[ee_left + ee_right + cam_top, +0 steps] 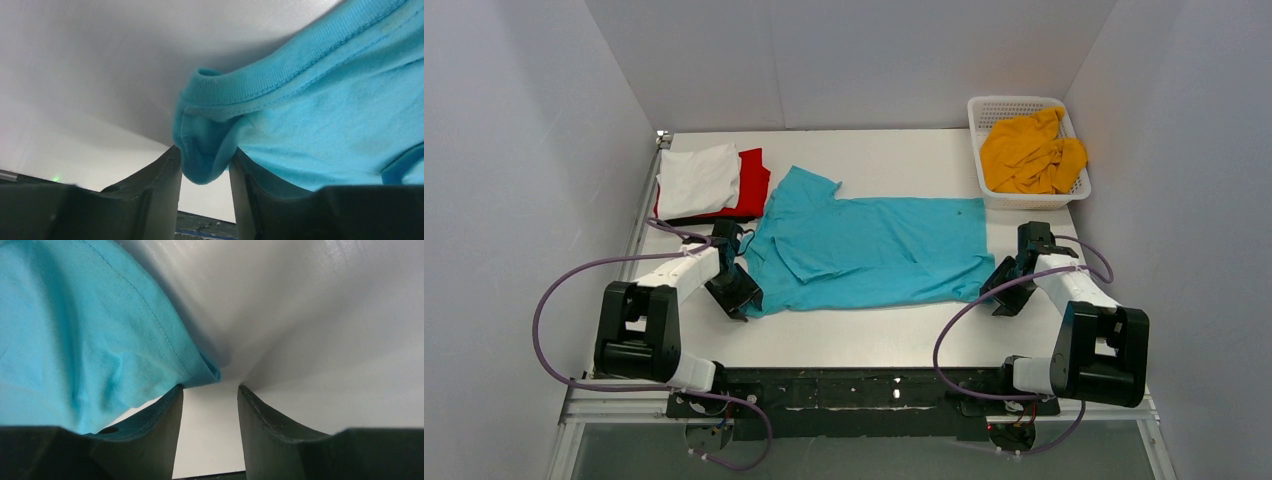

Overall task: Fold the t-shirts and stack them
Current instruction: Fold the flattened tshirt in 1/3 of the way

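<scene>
The turquoise t-shirt (869,250) lies spread flat across the middle of the table. My left gripper (744,298) is at its near-left corner. In the left wrist view, a bunched hem fold of the shirt (202,150) sits between the fingers and touches both, and the gripper (205,161) is still closing on it. My right gripper (998,288) is at the near-right corner. In the right wrist view it (211,389) is open with bare table in the gap, and the shirt's corner (202,372) lies by the left fingertip.
A folded white shirt (697,178) lies on a red one (756,182) at the back left, with a black edge (692,217) under them. The mustard-yellow shirt (1031,152) is crumpled in the white lattice basket (980,108) at the back right.
</scene>
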Controlling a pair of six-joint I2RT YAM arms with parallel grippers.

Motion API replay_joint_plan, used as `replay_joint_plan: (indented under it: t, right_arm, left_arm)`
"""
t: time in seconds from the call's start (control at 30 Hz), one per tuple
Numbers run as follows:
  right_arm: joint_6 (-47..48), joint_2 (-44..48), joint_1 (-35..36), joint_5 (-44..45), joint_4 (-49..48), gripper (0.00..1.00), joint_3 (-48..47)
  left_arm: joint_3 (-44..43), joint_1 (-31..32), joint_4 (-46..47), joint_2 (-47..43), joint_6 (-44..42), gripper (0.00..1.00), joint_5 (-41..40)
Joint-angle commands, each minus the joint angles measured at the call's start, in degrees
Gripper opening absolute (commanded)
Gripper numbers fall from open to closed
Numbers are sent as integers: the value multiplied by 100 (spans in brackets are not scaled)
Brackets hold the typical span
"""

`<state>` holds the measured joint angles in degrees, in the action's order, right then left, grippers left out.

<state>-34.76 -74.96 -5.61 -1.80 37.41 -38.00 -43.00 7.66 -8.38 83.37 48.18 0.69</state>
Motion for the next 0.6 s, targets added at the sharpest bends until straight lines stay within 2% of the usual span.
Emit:
replay_joint_plan:
  t: [0.0, 0.07, 0.17, 0.2, 0.3, 0.37, 0.43, 0.5, 0.53, 0.57]
  right_arm:
    - [-116, -230, -19, -22, -297, 53, -50]
    - [-107, -324, -13, -33, -348, 53, -124]
    - [-63, -414, -19, -65, -459, 53, -234]
    - [-57, -445, -19, -61, -500, 53, -254]
    - [22, -591, -14, -114, -563, 52, -324]
    - [103, -708, -17, -179, -594, 48, -368]
    - [140, -790, -12, -210, -651, 41, -379]
    - [195, -848, -18, -212, -657, 27, -392]
    - [214, -842, -12, -177, -597, 12, -403]
    - [219, -809, -17, -107, -489, 1, -435]
  left_arm:
    - [24, -43, -85, 524, -9, 32, -85]
    - [-23, -62, -74, 616, -4, 27, -83]
    - [-114, -103, -110, 764, 4, 4, -69]
    - [-167, -113, -162, 808, -13, 0, -69]
    - [-212, -133, -173, 836, -55, 0, -69]
    - [-204, -133, -156, 818, -72, 0, -69]
    - [-208, -142, -155, 802, -80, 0, -69]
    - [-200, -142, -175, 804, -79, 0, -69]
    - [-189, -142, -188, 782, -74, 0, -83]
    - [-174, -142, -209, 741, -59, 0, -105]
